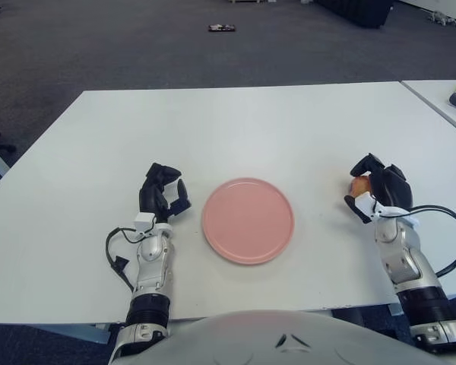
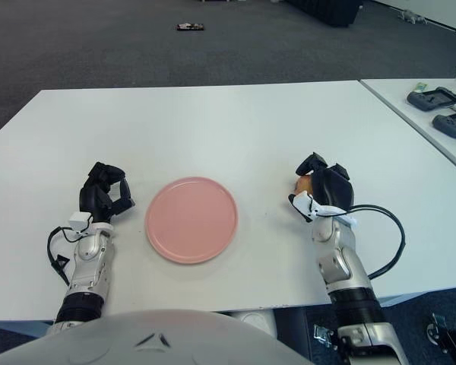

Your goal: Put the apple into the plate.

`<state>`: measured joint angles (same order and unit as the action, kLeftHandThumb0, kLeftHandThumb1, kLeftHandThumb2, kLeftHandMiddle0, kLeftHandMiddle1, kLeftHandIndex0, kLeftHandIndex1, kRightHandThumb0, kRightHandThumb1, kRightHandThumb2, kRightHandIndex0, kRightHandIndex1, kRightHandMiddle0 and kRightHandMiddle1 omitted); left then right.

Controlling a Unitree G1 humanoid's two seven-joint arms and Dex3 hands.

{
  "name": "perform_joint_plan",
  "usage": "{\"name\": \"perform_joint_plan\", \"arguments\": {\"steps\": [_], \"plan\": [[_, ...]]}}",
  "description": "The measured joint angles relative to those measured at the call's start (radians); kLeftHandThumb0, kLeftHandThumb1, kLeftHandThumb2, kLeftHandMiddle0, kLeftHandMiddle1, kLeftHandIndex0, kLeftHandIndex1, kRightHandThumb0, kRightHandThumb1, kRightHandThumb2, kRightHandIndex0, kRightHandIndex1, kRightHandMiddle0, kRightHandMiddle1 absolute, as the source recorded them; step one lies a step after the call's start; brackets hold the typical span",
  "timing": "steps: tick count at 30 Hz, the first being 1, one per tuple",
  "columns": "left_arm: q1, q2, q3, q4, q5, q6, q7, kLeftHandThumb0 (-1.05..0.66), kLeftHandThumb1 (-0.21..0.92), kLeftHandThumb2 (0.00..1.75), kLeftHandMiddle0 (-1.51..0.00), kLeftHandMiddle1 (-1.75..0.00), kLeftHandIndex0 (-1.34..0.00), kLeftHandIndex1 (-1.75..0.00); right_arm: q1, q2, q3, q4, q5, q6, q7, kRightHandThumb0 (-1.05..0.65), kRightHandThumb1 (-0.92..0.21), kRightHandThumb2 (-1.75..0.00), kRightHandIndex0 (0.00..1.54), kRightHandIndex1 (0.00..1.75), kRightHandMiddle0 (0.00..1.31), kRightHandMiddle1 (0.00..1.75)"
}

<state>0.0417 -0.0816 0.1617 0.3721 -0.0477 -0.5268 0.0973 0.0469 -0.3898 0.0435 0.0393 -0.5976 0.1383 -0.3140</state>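
Observation:
A round pink plate lies on the white table, near its front edge. My right hand is to the right of the plate, fingers curled around an orange-red apple, of which only a small part shows between the fingers. It also shows in the right eye view. The hand and apple are low over the table. My left hand shows left of the plate, fingers curled, holding nothing.
A second white table stands to the right with dark devices on it. A small dark object lies on the grey carpet far behind the table.

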Motion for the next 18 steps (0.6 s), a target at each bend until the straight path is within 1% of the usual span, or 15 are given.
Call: {"name": "perform_joint_plan", "arguments": {"steps": [11,18], "plan": [[0.0,0.002,0.0,0.002,-0.002,-0.005,0.0,-0.46,0.37,1.26,-1.06,-1.75,-0.57,-1.75,0.031,0.04,-0.015,-0.067,-0.011,-0.014,-0.036,0.0,0.09,-1.75,0.93,1.67,0.69,1.75],[-0.001,0.001,0.0,0.001,-0.002,-0.005,0.0,-0.46,0.37,1.26,-1.06,-1.75,-0.57,-1.75,0.035,0.053,-0.017,-0.103,-0.013,-0.014,-0.042,0.0,0.09,-1.75,0.94,1.66,0.69,1.75]]}}
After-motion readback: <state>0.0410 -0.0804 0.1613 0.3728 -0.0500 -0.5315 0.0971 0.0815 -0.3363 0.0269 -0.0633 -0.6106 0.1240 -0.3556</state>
